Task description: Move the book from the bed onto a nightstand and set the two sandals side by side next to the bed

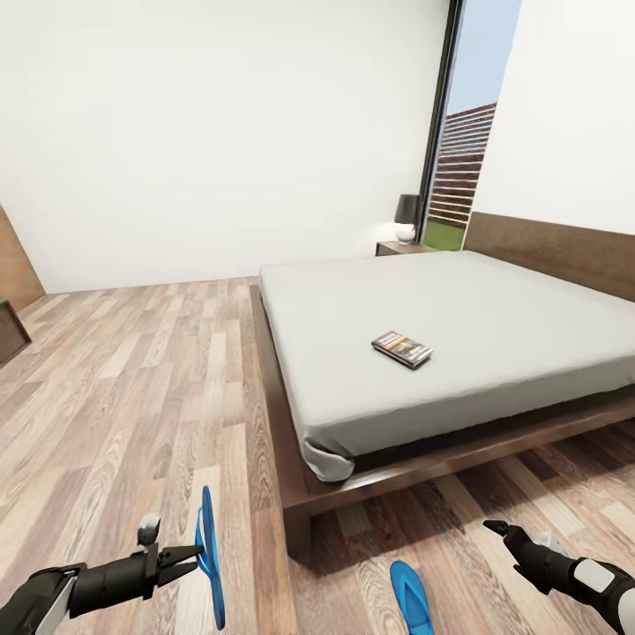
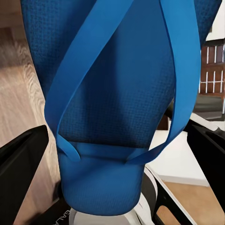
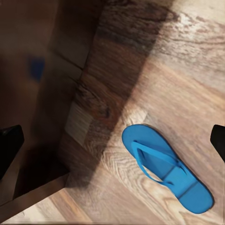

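Down at the foot corner of the bed [image 1: 494, 309], the dark wooden frame stuck out past the off-white mattress, and wide plank floor [image 1: 132, 379] lay open all along the bed's left side up to the white wall. Plenty of room there! The left tool [image 1: 196, 557] reached in low from the left, arm nearly level, its black fingers closed on the first sandal [image 1: 209, 556]: bright blue, thin-soled, held on edge above the floor just left of that corner. From the left wrist camera its textured footbed and smooth crossing straps hung right between the dark fingers. The other sandal [image 1: 412, 600] lay flat on the floor, strap side up, just off the foot edge of the frame, just outside the bed's shadow, well apart from the held one. The right tool [image 1: 496, 528] hovered over the floor to that sandal's right, arm angled in from the right, black tips pointing toward the bed; whether it stood wide or narrow I couldn't tell. Up on the mattress, the book [image 1: 401, 348] lay flat, well in from every edge. Far corner: the nightstand [image 1: 401, 248], glossy dark brown, beside the headboard, carrying a small lamp [image 1: 407, 216].
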You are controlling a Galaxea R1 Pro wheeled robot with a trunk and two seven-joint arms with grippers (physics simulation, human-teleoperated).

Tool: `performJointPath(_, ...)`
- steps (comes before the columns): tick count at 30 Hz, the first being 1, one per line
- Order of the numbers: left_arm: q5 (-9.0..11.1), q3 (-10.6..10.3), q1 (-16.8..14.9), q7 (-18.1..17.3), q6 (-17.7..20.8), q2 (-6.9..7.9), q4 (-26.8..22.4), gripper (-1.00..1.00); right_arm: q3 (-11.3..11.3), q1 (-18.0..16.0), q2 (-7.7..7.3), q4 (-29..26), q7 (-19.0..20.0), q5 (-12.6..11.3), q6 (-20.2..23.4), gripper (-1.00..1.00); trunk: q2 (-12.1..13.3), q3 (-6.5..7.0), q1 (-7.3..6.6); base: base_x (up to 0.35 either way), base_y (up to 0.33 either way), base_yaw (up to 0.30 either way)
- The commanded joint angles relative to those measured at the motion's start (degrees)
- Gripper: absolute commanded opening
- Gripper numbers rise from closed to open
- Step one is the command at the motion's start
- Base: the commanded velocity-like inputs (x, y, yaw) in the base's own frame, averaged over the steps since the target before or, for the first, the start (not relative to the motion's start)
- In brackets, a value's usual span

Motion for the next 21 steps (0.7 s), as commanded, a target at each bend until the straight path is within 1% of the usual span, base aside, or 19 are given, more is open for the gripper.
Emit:
performJointPath(1,0.0,0.1,0.0,-0.2,0.6,0.0,0.0,-1.0,0.5,-0.1,0.0,0.2,0.3,-0.5,0.2,1.0,0.0,-0.05,-0.02,-0.112,-0.134,0.128)
performJointPath(5,0.0,0.1,0.0,-0.2,0.7,0.0,0.0,-1.0,0.4,-0.1,0.0,0.2,0.3,-0.5,0.2,1.0,0.0,-0.05,-0.02,-0.136,-0.154,0.104)
performJointPath(10,0.0,0.1,0.0,-0.2,0.7,0.0,0.0,-1.0,0.3,-0.1,-0.01,0.2,0.3,-0.5,0.2,1.0,0.0,-0.05,-0.02,-0.112,-0.138,0.029)
performJointPath(15,0.0,0.1,0.0,-0.2,0.7,0.0,0.1,-1.0,0.2,-0.1,-0.02,0.2,0.3,-0.5,0.1,1.0,0.0,-0.05,-0.02,-0.023,-0.086,0.032)
performJointPath(21,0.0,0.1,0.0,-0.1,0.7,0.0,0.1,-1.0,0.2,-0.1,0.01,0.2,0.3,-0.5,0.2,1.0,0.0,-0.05,-0.02,-0.003,-0.075,0.135)
